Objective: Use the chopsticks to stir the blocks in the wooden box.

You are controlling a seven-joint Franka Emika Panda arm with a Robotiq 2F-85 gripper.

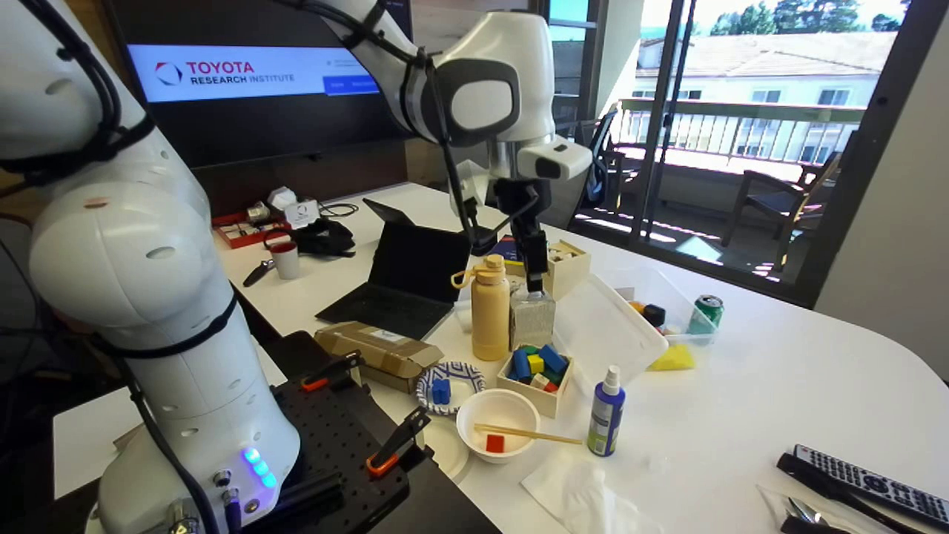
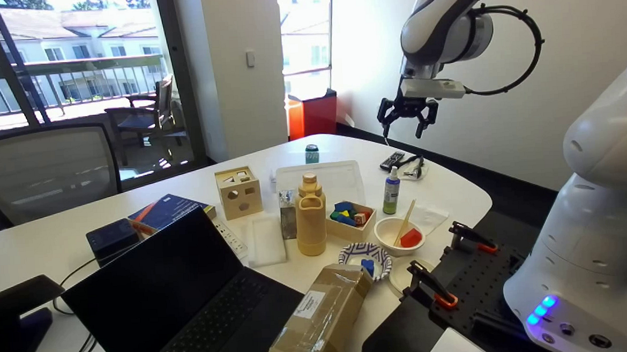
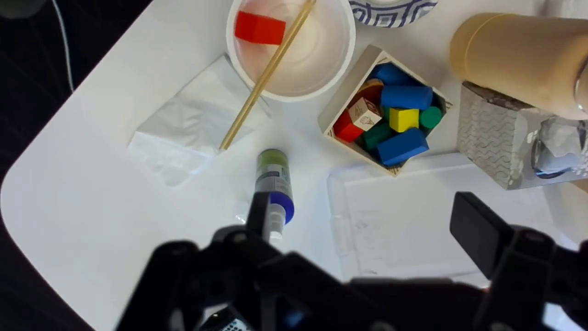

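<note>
Tan, thin chopsticks (image 3: 266,76) jut over the rim of a round white bowl (image 3: 321,50) below the gripper (image 3: 367,220), presumably leaving their ends easy to grasp. It is spread around nothing; also below it, multicoloured blocks (image 3: 404,120) sit in the light-wood box (image 3: 349,87), whose walls should contain them during stirring.

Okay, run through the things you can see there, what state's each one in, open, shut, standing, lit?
Gripper, open, empty
White bowl, upright, holding a red block
Chopsticks, leaning over the bowl's rim, one end inside
Wooden box, lidless, holding jumbled blocks
Yellow bottle, upright, lid on
Spray bottle, upright
Laptop, open, screen dark
Green can, upright
Wall screen, lit
</note>
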